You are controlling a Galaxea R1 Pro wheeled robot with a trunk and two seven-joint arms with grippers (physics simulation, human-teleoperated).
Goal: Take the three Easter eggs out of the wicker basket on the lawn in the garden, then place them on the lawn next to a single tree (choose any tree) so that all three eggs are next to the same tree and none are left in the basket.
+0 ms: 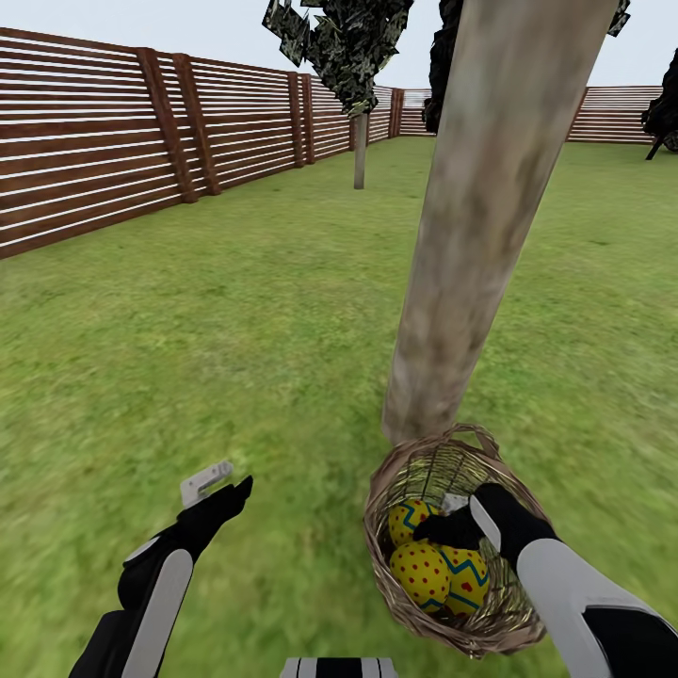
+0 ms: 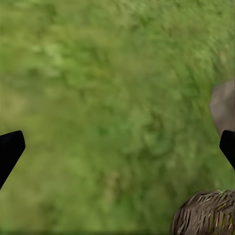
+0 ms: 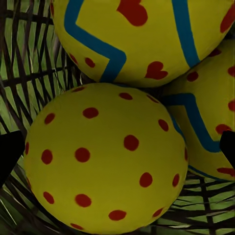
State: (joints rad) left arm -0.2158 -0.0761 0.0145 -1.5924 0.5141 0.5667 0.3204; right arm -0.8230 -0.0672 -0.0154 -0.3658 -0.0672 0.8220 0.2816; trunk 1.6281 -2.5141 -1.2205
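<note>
Stretching to a slatted fence [image 1: 85, 141], mottled lawn [image 1: 235, 330] surrounds the tree [image 1: 471, 235]; both claws spread, empty.

No readable text, labels, numbers

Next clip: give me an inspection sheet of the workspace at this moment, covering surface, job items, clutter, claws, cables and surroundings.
Surface: mottled green lawn, flat.
Job's things: wicker basket at the foot of the tree, tilted toward the camera; three Easter eggs inside it, none on the grass.
Clutter: nothing seen.
Claws: right claw reaching into the basket, fingers wide either side of the dotted egg, not closed on it; left claw open above bare grass.
Cables: nothing seen.
Surroundings: brown slatted fence; a second tree farther off.
</note>
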